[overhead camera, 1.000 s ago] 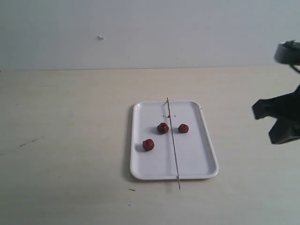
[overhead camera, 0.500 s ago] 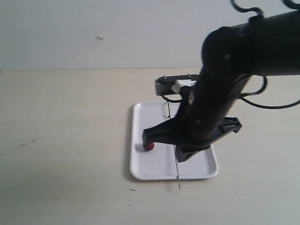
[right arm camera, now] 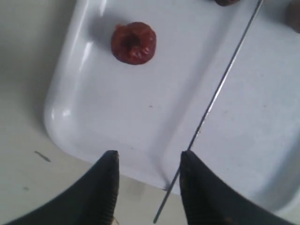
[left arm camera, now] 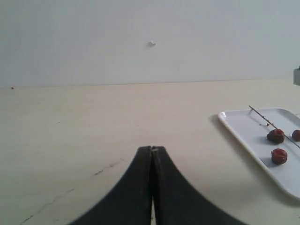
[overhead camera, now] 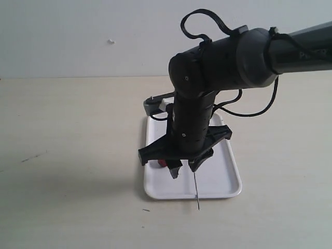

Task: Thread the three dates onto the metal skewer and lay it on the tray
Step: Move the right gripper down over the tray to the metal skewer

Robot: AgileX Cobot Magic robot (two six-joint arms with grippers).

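The white tray (overhead camera: 225,182) lies mid-table, partly covered by my right arm. The thin metal skewer (right arm camera: 224,77) rests lengthwise on it, its near tip (overhead camera: 197,199) sticking out over the front rim. My right gripper (right arm camera: 149,157) hangs open and empty just above that rim, the skewer's end running close beside one finger (right arm camera: 190,164). One wrinkled red-brown date (right arm camera: 133,42) sits on the tray ahead of the fingers. Two more dates (left arm camera: 275,136) (left arm camera: 296,135) show in the left wrist view. My left gripper (left arm camera: 151,150) is shut on nothing, above bare table well left of the tray (left arm camera: 243,125).
The pale wooden table (overhead camera: 67,155) runs back to a plain grey wall (overhead camera: 78,36). My right arm's black body and cables (overhead camera: 207,93) hang over the tray's far half. A small dark speck (overhead camera: 146,210) lies on the table by the tray's front corner.
My right arm has swung in from the right edge to over the tray's front, and its jaws have opened. The dates, skewer and tray have not moved. The left gripper stays shut.
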